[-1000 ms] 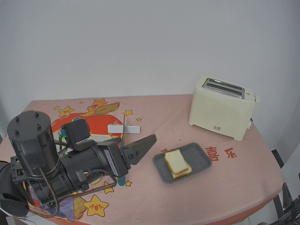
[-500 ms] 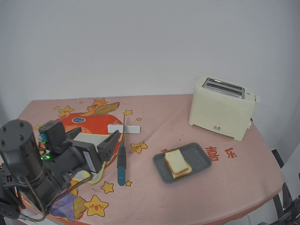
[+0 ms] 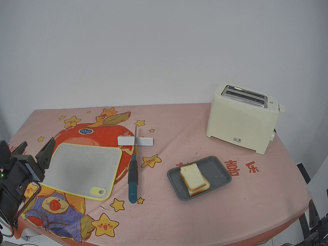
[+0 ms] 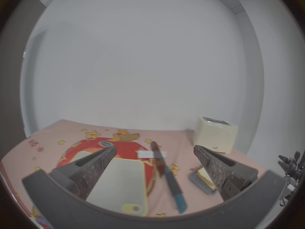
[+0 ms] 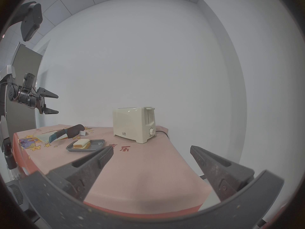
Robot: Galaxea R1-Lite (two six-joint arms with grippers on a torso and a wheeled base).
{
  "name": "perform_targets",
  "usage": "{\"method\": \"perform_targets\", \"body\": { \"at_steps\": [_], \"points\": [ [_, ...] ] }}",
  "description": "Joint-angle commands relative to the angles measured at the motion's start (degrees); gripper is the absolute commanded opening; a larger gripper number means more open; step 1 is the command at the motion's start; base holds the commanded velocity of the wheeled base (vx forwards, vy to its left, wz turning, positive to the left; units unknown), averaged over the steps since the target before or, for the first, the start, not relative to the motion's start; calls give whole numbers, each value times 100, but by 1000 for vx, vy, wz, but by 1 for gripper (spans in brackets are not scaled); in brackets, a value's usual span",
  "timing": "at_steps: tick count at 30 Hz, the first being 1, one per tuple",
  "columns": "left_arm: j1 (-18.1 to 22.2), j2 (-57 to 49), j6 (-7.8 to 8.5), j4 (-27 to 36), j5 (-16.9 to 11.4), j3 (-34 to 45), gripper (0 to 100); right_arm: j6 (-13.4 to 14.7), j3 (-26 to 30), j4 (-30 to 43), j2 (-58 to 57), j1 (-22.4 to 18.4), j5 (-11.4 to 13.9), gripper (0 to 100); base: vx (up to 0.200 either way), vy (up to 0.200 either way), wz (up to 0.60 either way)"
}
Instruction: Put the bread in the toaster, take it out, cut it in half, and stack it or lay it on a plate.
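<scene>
On the grey plate [image 3: 217, 173]: two bread pieces [image 3: 192, 177] stacked | toaster [image 3: 241, 122] just beyond

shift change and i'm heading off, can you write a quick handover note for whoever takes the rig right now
Left pincer: open, empty, at the left edge of the table, beside the cutting board.
Right pincer: open, empty, off the table's right side.
Things: two bread pieces stacked on the grey plate; toaster at the right rear, slots empty; knife lying between board and plate.
Done, by the look of it: stacking.
Left: probably nothing; just check the stack.
</scene>
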Motion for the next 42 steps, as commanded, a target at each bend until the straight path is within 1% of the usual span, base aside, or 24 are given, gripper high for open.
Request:
{"method": "perform_targets", "body": {
  "at_steps": [1, 3, 8, 10, 12, 13, 14, 15, 16, 17, 18, 19, 20, 21, 23, 24, 25, 26, 28, 32, 37, 38, 40, 42],
  "points": [
    [753, -1106, 19, 6, -6, 854, 100, -1, 101, -1, -93, 2, 0, 100, 0, 0, 0],
    [964, -1467, 10, 6, -24, 1135, 100, -1, 101, -1, -93, 2, 0, 100, 0, 0, 0],
    [1104, -2100, -34, 225, -6, 1548, 100, -1, 101, -1, -93, 2, 0, 100, 0, 0, 0],
    [1262, -2671, -96, 1139, -15, 1592, 100, -1, 101, -1, -93, 2, 0, 100, 0, 0, 0],
    [1333, -3075, -96, 1667, -33, 1592, 100, -1, 101, -1, -93, 2, 0, 100, 0, 0, 0],
    [1333, -3075, -96, 1667, -33, 1592, 100, -1, 101, -1, -93, 2, 0, 100, 0, 0, 0],
    [1359, -3945, -25, 2748, -182, 1592, 100, -1, 101, -1, -93, 2, 0, 100, 0, 0, 0],
    [1359, -4402, 71, 3293, -358, 1583, 100, -1, 101, -1, -93, 2, 0, 100, 0, 0, 0],
    [1359, -4851, 229, 3715, -613, 1530, 100, -1, 101, -1, -93, 2, 0, 100, 0, 0, 0],
    [1359, -4939, 247, 3820, -666, 1513, 100, -1, 101, -1, -93, 2, 0, 100, 0, 0, 0],
    [1333, -5404, 405, 4180, -1298, 1372, 100, -1, 101, -1, -93, 2, 9, 100, 0, 0, 0],
    [1324, -5396, 396, 4172, -1351, 1363, 100, -1, 101, -1, -93, 2, 0, 100, 0, 0, 0],
    [1324, -5167, 212, 3925, -1993, 1451, 100, -1, 101, -1, -93, 2, 0, 100, 0, 0, 0],
    [1324, -5176, 238, 3802, -2221, 1495, 100, -1, 101, -1, -93, 2, 0, 100, 0, 0, 0],
    [1324, -5220, 476, 3723, -2652, 1530, 100, -1, 101, -1, -93, 2, 0, 100, 0, 0, 0],
    [1324, -5220, 537, 3723, -2696, 1539, 100, -1, 101, -1, -93, 2, 9, 100, 0, 0, 0],
    [1324, -5220, 537, 3723, -2696, 1539, 100, -1, 101, -1, -93, 2, 9, 100, 0, 0, 0],
    [1324, -5229, 783, 3732, -3003, 1574, 100, -1, 101, -1, -93, 2, 9, 100, 0, 0, 0],
    [1324, -5229, 897, 3846, -3241, 1592, 100, -1, 101, -1, -93, 2, 9, 100, 0, 0, 0],
    [1429, -5176, 915, 3925, -3250, 1565, 100, -1, 101, -1, -93, 2, 0, 100, 0, 0, 0],
    [2572, -5220, 941, 3925, -3250, 1565, 100, -1, 101, -1, -93, 2, 9, 100, 0, 0, 0],
    [2686, -5264, 950, 3917, -3250, 1574, 100, -1, 101, -1, -93, 2, 0, 100, 0, 0, 0],
    [2695, -5510, 985, 3890, -3294, 1583, 100, -1, 101, -1, -93, 2, 0, 100, 0, 0, 0],
    [2730, -5677, 1117, 3846, -3329, 1592, 100, -1, 101, -1, -93, 2, 0, 100, 0, 0, 0]
  ]
}}
